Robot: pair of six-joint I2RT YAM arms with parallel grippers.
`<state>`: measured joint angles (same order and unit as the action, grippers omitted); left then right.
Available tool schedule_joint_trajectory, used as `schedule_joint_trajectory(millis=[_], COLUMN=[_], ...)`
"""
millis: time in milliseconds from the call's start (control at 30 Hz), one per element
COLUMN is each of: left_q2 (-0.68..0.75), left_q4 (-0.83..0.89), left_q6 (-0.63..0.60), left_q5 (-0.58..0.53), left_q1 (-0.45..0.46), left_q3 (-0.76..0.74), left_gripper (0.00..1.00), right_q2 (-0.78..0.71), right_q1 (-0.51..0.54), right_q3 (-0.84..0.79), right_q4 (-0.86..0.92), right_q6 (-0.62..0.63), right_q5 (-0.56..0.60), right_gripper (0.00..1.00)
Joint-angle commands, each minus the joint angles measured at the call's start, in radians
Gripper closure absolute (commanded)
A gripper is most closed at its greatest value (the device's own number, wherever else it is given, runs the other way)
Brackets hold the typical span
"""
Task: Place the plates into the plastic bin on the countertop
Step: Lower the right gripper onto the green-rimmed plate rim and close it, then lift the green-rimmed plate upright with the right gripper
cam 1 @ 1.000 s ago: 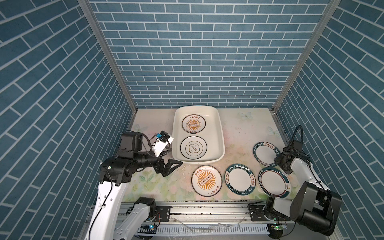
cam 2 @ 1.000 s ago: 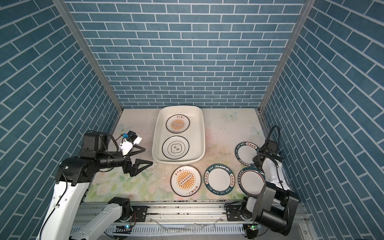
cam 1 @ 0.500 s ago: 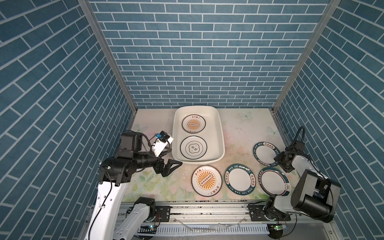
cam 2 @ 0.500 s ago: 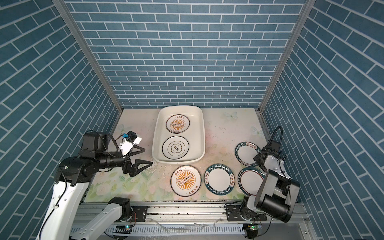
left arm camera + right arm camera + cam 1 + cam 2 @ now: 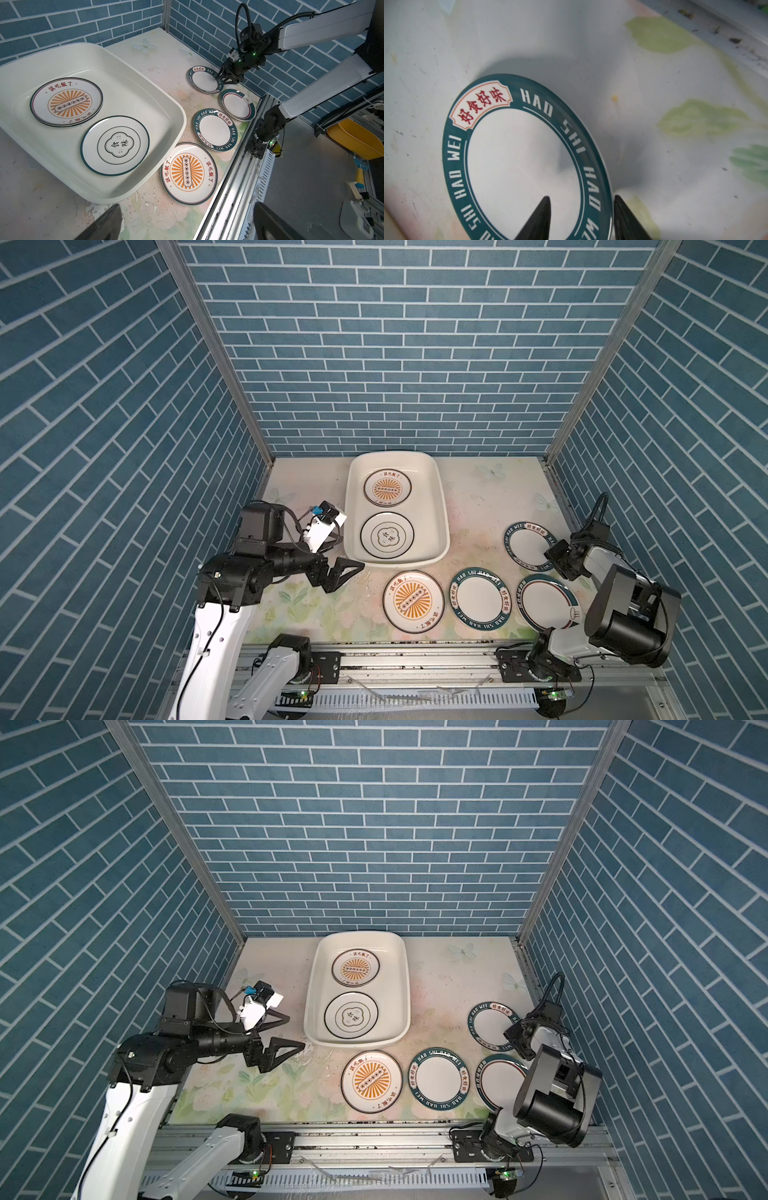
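Grasp step: right hand (image 5: 581, 199) straddles lettered plate (image 5: 519, 166) rim near the right edge of the desk (image 5: 478, 506), jaws part-open, nothing clamped. Left hand (image 5: 296, 1031) agape, empty. Next: close, lift into plastic bin (image 5: 443, 510).

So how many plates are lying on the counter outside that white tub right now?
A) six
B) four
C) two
B: outside the plastic bin, the countertop holds the sunburst plate, the front lettered plate, the rear lettered plate and the banded plate.
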<state>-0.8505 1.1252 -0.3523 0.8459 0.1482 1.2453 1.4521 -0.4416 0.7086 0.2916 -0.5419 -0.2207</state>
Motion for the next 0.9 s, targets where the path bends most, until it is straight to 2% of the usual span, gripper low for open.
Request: schedule_joint_trajectory(millis=[0,567,867], left_q2=[0.012,0.014,0.017], left_q4=[0.009,-0.01,-0.01], left_q6=[-0.007,-0.002,-0.001], left_q5=[-0.002,0.004,0.001], left_q1=[-0.006,-0.006,-0.006], left_q3=[0.015,0.001,-0.001], left_gripper=[0.0,0.0,0.0], right_q2=[0.028,0.093,0.138], right_q1=[-0.001,0.024,0.08], right_q3=[0.028,-0.008,-0.014], right_q4=[-0.015,-0.146,-0.215], right_q6=[0.02,-0.009,-0.056], right_q5=[-0.082,-0.289,-0.298], right_gripper=[0.53,0.59,0.67])
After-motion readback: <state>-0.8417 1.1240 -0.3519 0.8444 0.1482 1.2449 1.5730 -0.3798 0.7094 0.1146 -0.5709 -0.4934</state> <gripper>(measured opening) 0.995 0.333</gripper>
